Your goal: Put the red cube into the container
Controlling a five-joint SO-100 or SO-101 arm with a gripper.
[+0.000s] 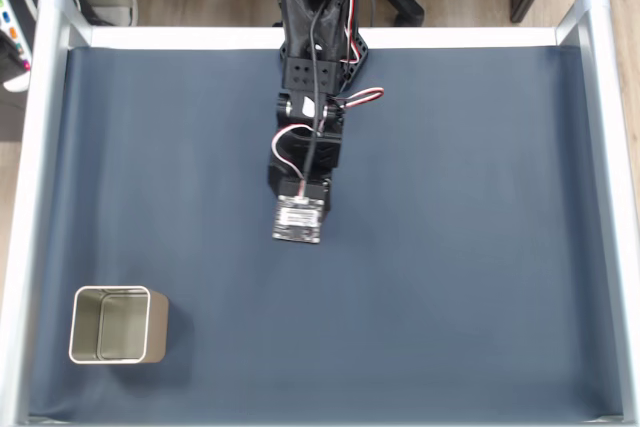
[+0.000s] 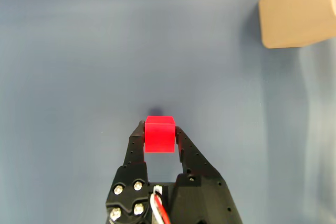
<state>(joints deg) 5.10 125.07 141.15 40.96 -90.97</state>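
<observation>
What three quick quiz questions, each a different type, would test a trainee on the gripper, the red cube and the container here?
1. True or false: in the wrist view the gripper is shut on the red cube.
2. Multiple choice: in the fixed view the container sits A) upper right, B) lower left, C) centre.
3. Short answer: is anything inside the container?

Key: 1 true. 2 B. 3 No, its inside is bare.

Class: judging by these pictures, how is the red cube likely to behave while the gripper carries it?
The cube looks rigid, its faces unbent between the fingers. Its flat sides should resist rolling. Being small, it is probably light, though matte plastic might slip.
</observation>
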